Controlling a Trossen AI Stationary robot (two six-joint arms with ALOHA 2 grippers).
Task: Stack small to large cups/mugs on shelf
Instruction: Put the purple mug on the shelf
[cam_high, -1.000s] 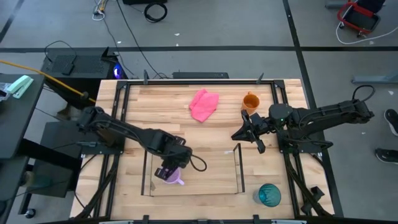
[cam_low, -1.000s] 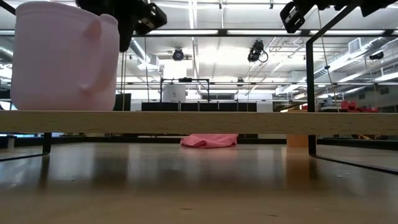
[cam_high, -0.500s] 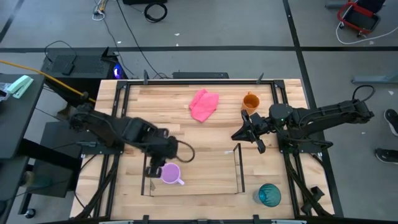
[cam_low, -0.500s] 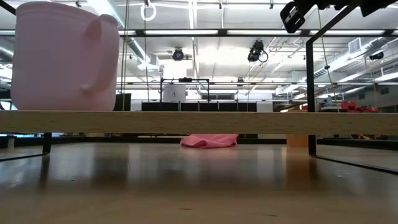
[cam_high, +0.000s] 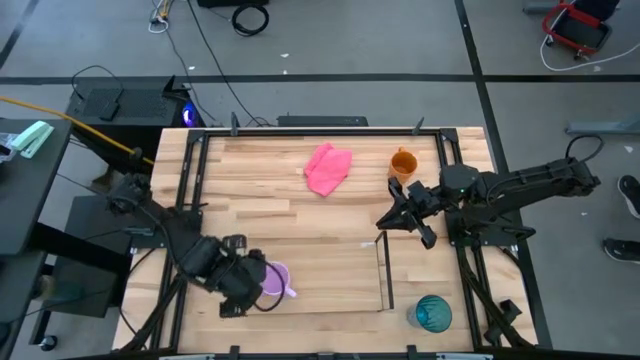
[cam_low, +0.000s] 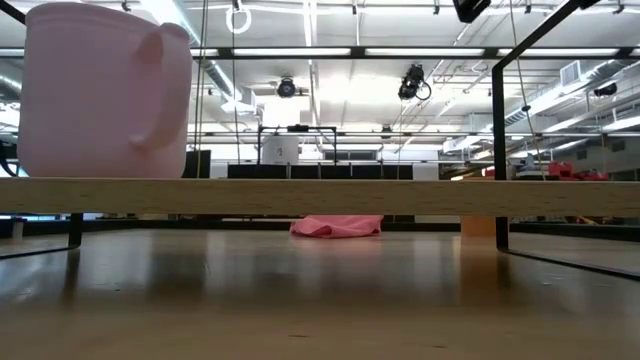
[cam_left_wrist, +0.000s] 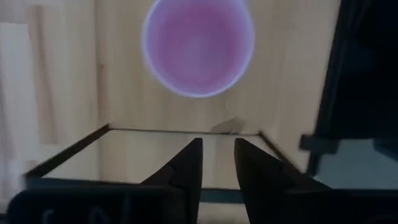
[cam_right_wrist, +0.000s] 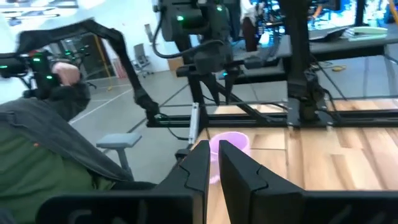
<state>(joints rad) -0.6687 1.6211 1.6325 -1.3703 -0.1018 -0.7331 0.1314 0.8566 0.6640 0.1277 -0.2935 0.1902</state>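
Note:
The lilac mug (cam_high: 275, 280) (cam_left_wrist: 198, 46) stands upright by its base on the left part of the shelf (cam_high: 340, 300), whose wood board (cam_low: 320, 195) carries it (cam_low: 100, 95). The orange mug (cam_high: 403, 162) stands on the table near the far edge. The teal cup (cam_high: 433, 313) stands on the table by the shelf's near right corner. My left gripper (cam_high: 248, 292) (cam_left_wrist: 217, 155) hovers just left of the lilac mug, fingers a narrow gap apart, touching nothing. My right gripper (cam_high: 382, 221) (cam_right_wrist: 213, 152) is nearly shut, above the shelf's far right corner.
A pink cloth (cam_high: 328, 167) (cam_low: 337, 226) lies crumpled near the table's far edge, left of the orange mug. The shelf's thin dark frames (cam_high: 383, 270) stand at the board's left and right ends. The middle and right of the shelf board are bare.
My left gripper has drawn back from over the lilac mug toward the table's near left corner. The mug stays upright on the shelf's left part. My right gripper has risen a little.

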